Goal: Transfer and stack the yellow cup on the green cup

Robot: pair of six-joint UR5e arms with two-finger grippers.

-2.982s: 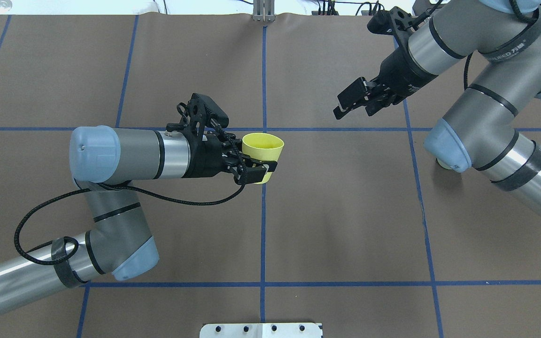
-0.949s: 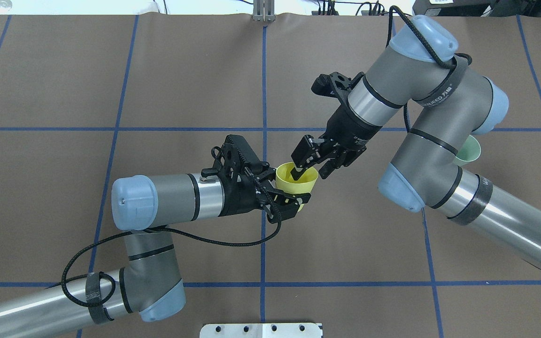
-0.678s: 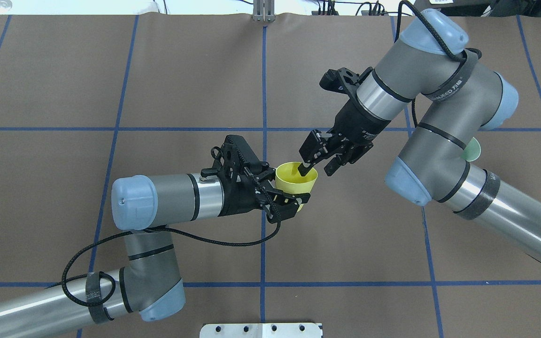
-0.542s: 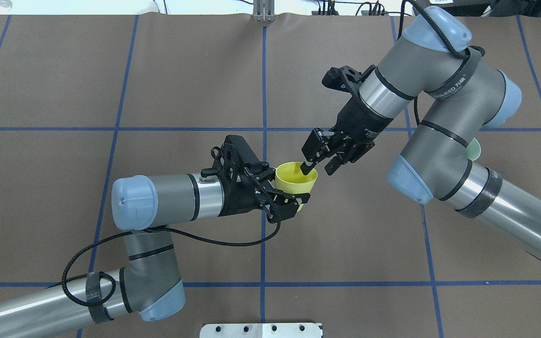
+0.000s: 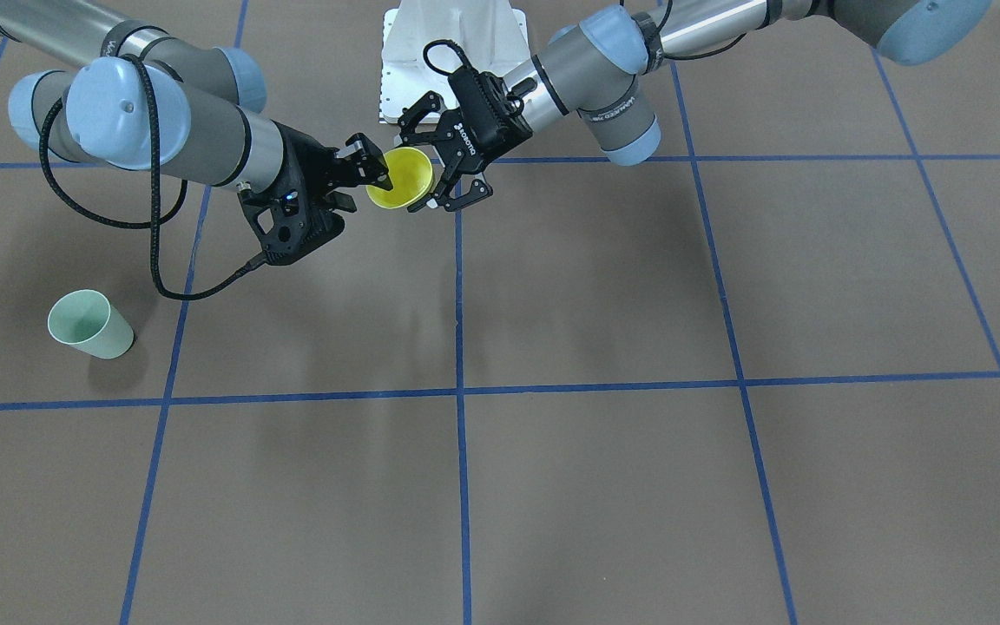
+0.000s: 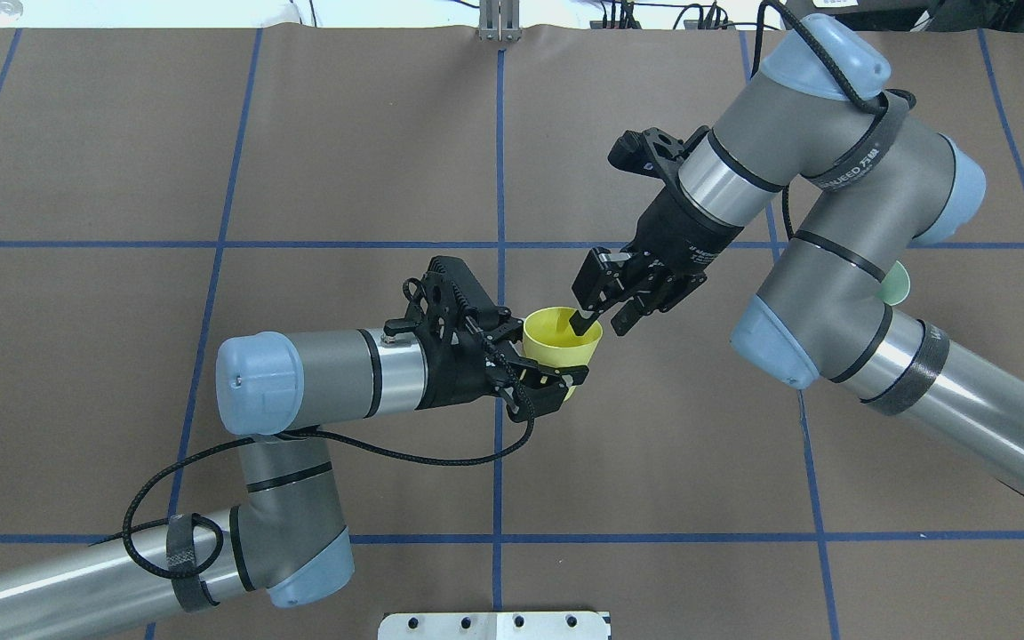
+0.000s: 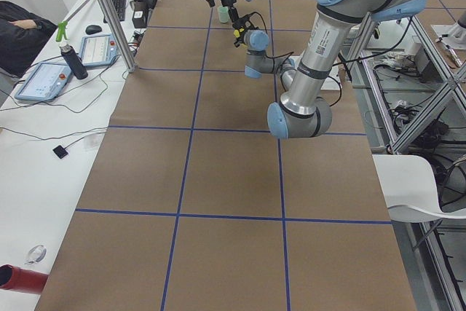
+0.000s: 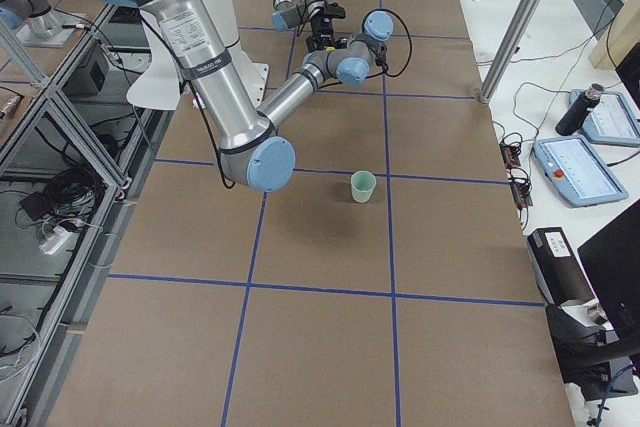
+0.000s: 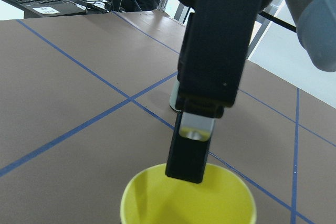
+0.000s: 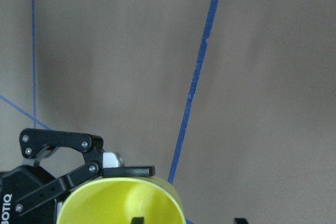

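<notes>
Front view: yellow cup is up off the counter, clamped across its body by the left jaws, mouth tipped toward this camera. Right jaws are apart, one jaw inside the cup's mouth, the other outside its wall. Green cup stands on the counter on the right arm's side, well apart from both sets of jaws.

Overhead: left jaws grip the yellow cup below its rim. Right jaws straddle the rim. Green cup is mostly hidden behind the right arm.

Left wrist: yellow cup sits just ahead of the left jaws, with one right jaw dipping into it.

Right wrist: the rim of the yellow cup passes between the spread right jaws.
</notes>
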